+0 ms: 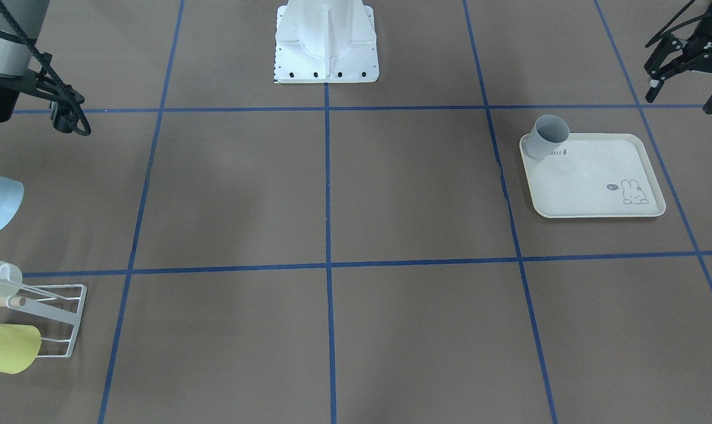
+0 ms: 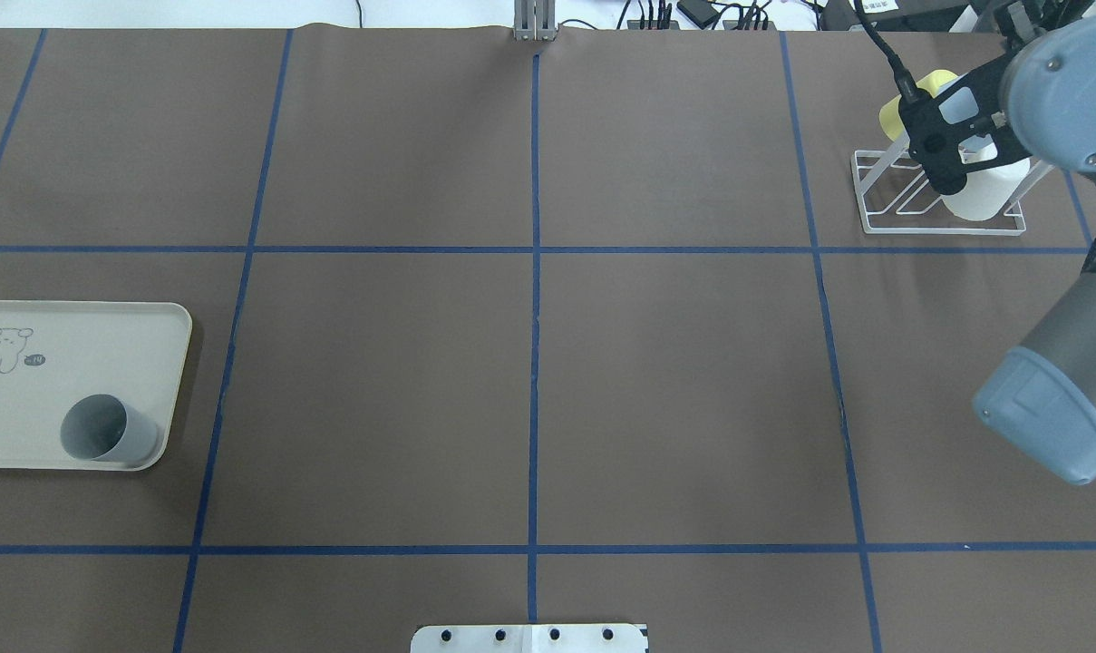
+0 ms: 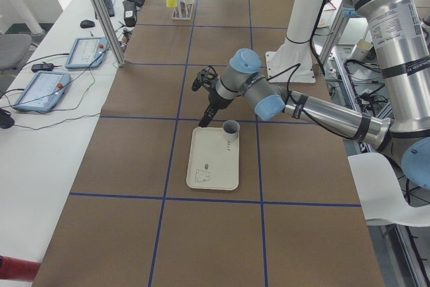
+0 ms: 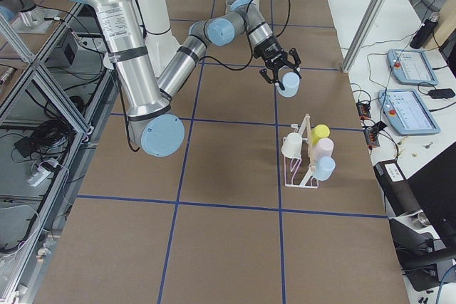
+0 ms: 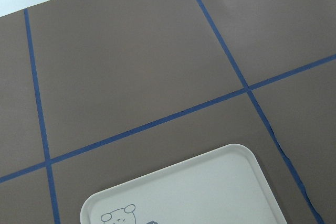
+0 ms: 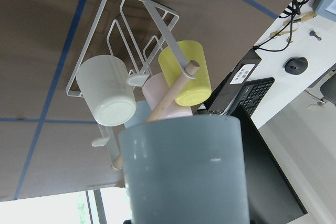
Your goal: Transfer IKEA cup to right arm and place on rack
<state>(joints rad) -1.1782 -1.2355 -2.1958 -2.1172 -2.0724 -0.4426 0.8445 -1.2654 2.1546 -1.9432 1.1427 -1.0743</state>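
Claw [image 4: 282, 76] of the silver-grey right arm [image 4: 181, 55] grips a pale blue plastic cup [image 6: 184, 171] in the air, near the white wire rack [image 1: 78, 323]. Left claw [image 1: 682, 97] hangs spread near a grey cup [image 1: 549, 136] on a cream rabbit-print tray [image 1: 591, 176].

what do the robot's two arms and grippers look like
Both arms match: silver-grey tubes with pale blue joint caps, as on the right arm and the left arm. Each has a printed label on its upper tube and a black cable running along it. The left gripper and the right gripper are black and two-fingered. The left one bears white ROBOTIQ lettering, partly cut off.
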